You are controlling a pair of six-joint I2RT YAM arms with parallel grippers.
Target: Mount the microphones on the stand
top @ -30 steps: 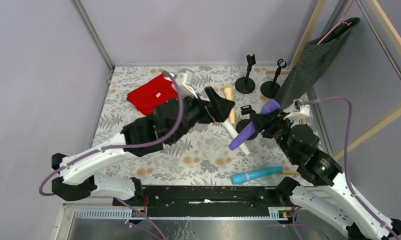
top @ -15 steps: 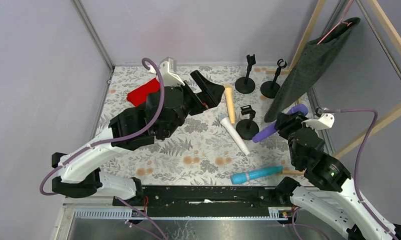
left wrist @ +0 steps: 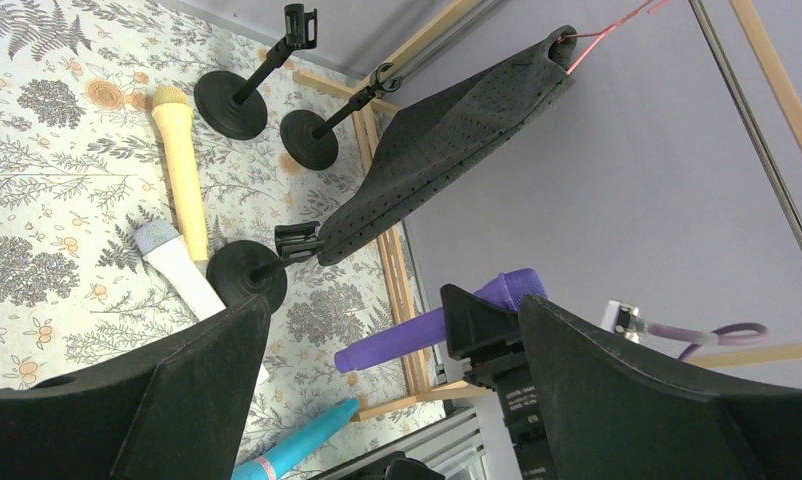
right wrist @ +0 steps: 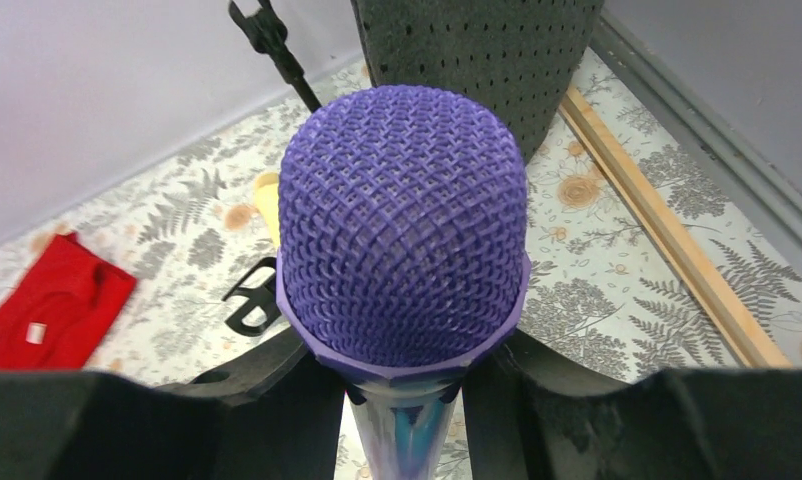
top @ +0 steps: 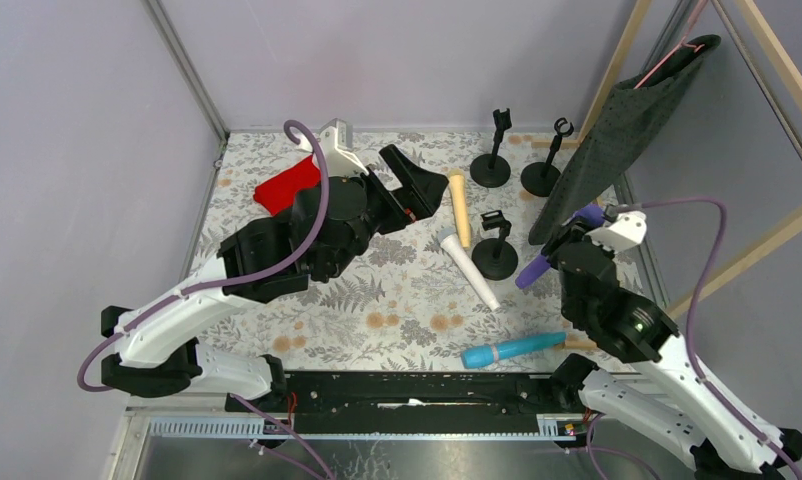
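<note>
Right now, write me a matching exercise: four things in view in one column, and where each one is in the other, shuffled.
Things:
1. purple microphone
2. blue microphone
3. white microphone
4. red cloth

Places:
A. lying beside the base of the stand nearest the arms
B. at the far left of the table
C. held in the right gripper
D. lying near the table's front edge

Pairs: 1-C, 2-D, 3-A, 4-B
</note>
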